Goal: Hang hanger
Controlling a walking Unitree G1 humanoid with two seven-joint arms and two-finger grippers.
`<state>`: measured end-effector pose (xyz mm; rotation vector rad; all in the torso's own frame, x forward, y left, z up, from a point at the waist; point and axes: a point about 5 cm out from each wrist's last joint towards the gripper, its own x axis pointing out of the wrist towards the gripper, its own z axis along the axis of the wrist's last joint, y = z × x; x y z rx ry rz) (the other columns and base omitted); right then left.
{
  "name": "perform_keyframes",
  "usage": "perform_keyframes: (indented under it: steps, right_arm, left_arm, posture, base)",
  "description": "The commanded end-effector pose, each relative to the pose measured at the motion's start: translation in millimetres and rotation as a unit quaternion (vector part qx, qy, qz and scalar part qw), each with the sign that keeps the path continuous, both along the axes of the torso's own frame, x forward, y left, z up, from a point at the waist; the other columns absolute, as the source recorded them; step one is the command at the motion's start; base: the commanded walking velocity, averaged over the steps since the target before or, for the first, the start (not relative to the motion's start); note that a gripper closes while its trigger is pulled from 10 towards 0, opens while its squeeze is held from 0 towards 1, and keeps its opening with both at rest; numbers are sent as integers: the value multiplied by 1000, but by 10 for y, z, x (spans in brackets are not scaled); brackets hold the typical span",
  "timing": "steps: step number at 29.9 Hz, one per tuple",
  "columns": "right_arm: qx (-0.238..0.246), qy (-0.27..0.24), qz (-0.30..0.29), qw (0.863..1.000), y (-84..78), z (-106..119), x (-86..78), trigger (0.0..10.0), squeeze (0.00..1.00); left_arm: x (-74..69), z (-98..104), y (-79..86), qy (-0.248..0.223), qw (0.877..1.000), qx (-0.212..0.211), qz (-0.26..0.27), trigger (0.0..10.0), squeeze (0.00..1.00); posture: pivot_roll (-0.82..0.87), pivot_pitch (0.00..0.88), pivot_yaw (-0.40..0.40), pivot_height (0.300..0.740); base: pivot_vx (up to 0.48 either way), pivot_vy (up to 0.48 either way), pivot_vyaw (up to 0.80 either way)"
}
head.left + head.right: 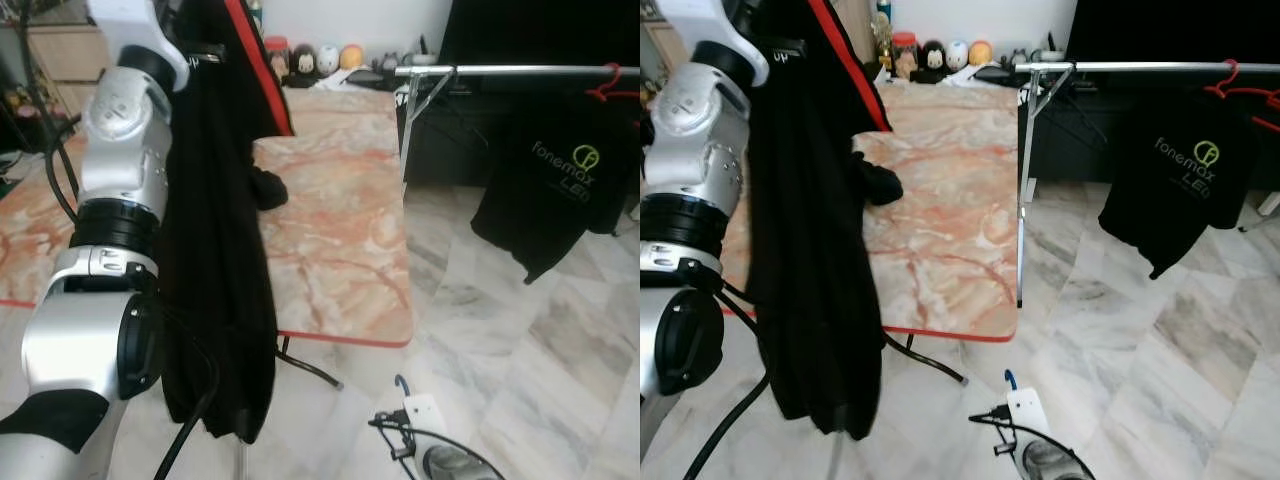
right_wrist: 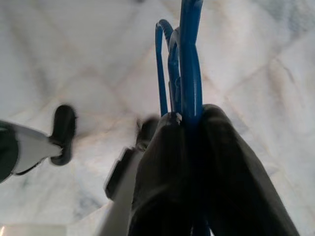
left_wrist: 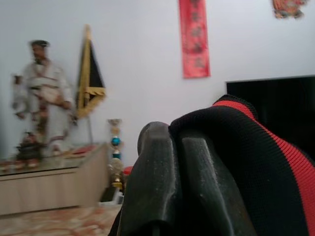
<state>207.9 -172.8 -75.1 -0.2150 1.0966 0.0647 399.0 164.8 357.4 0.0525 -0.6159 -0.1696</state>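
The right gripper (image 2: 189, 128) is closed on a blue hanger (image 2: 184, 59), low above the marble floor (image 1: 560, 380); its hook also shows in the eye views. The hanger looks light, thin and stiff, probably slick wire, so a hold near the hook's base should steady it best. The left gripper (image 3: 177, 162), raised high, is pressed shut against a black garment (image 1: 215, 250) with red trim that drapes down, soft and floppy. Across the floor runs the rail (image 1: 520, 71), already carrying a black T-shirt (image 1: 555, 180) on a red hanger (image 1: 612, 85). A marble-patterned table (image 1: 340, 250) sits between, and cables (image 1: 400, 430) run along the robot's arms.
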Motion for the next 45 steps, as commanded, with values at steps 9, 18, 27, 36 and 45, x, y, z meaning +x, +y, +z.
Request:
perform_keyframes:
  steps: [9,18,27,36,45]
  right_arm:
    - [-7,1,7,1000,-36,6,5,10000,0]
    - [-7,1,10,1000,-42,8,6,10000,0]
    - [-9,2,13,1000,-54,9,5,10000,0]
    - [-11,2,16,1000,-70,11,6,10000,0]
    - [-13,1,21,1000,-79,17,15,10000,0]
  left_arm:
    - [17,-1008,-63,165,984,66,-31,10000,0]
    - [-320,-1781,-204,284,947,115,-95,10000,0]
    - [-623,-2066,-273,321,934,111,-107,10000,345]
    - [-953,-2131,-210,328,930,120,-115,10000,1000]
    - [-1210,-2075,-115,315,926,144,-152,10000,1000]
  posture:
    - [162,0,-5,740]
    - [161,0,-4,740]
    - [157,0,-5,740]
    - [164,0,-13,740]
    - [169,0,-16,740]
  base:
    - [63,0,0]
    - [0,0,0]
    - [0,0,0]
    - [0,0,0]
    - [0,0,0]
